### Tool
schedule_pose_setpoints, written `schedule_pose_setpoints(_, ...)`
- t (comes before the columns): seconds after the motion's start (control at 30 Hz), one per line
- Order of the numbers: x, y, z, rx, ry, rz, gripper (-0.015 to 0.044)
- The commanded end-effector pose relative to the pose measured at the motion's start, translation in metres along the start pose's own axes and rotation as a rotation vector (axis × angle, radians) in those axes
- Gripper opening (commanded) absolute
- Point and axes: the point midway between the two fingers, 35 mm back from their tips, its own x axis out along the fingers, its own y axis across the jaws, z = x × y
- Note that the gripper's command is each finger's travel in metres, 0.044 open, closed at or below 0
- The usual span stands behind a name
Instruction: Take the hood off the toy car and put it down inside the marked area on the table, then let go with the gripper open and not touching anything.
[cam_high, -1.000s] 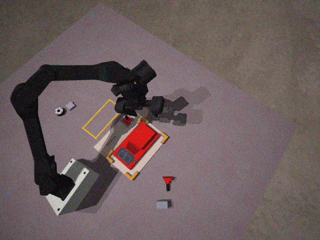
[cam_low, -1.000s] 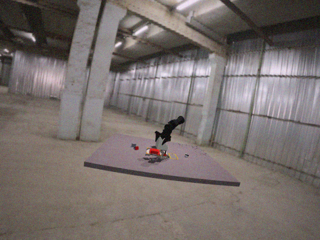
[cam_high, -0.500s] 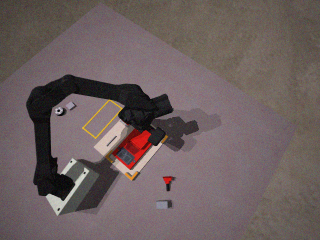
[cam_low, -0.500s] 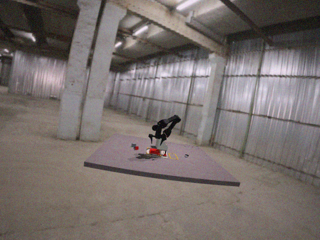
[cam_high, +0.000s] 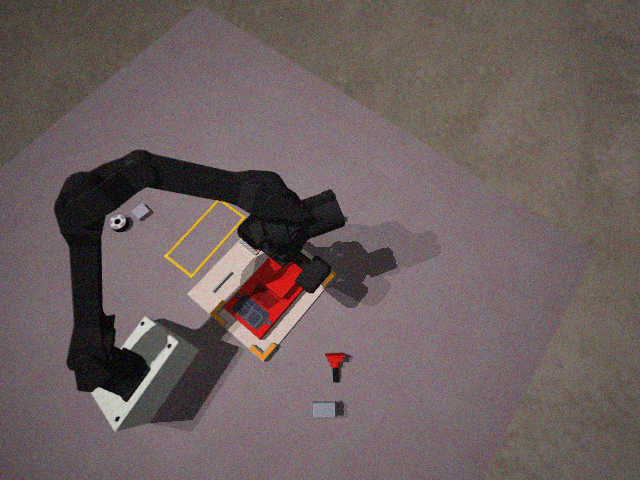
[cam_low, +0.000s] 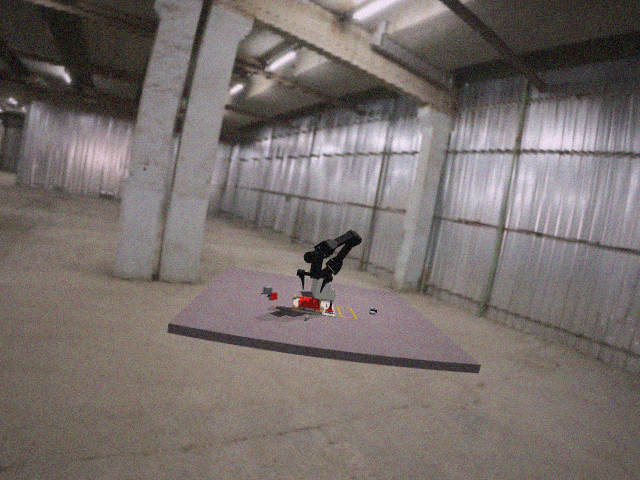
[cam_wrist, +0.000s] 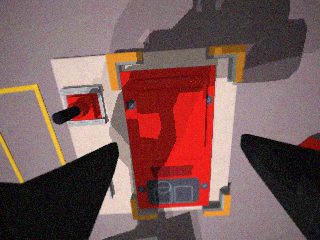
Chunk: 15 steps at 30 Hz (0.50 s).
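The red toy car (cam_high: 281, 310) (cam_low: 309, 303) (cam_wrist: 142, 167) sits on a pale board (cam_high: 206, 294) (cam_wrist: 85, 140) between orange corner brackets. A raised red part (cam_wrist: 190, 120), seemingly the hood, is on the car; a dark grey panel (cam_high: 251, 312) (cam_wrist: 172, 191) lies at its other end. My gripper (cam_low: 313, 292) (cam_wrist: 178, 144) is open and empty, pointing down above the car, with one finger on each side of it in the wrist view. The arm hides the fingertips in the top view. The marked area, a yellow outline (cam_high: 178, 266) (cam_low: 354, 312) (cam_wrist: 50, 124), holds nothing visible.
A black-handled red piece (cam_wrist: 77, 110) stands in a grey-rimmed socket on the board. A red-and-black piece (cam_high: 334, 360) and a grey block (cam_high: 324, 409) lie to one side. A small wheel (cam_high: 118, 222) and pale block (cam_high: 141, 211) lie beyond the marked area.
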Motion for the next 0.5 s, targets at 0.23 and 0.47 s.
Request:
schedule_pose_setpoints(0.23,0.015,0.001,-0.002,0.010,0.007,0.010,0.0440)
schedule_pose_setpoints(0.47,0.021,0.001,-0.002,0.010,0.007,0.010,0.0440)
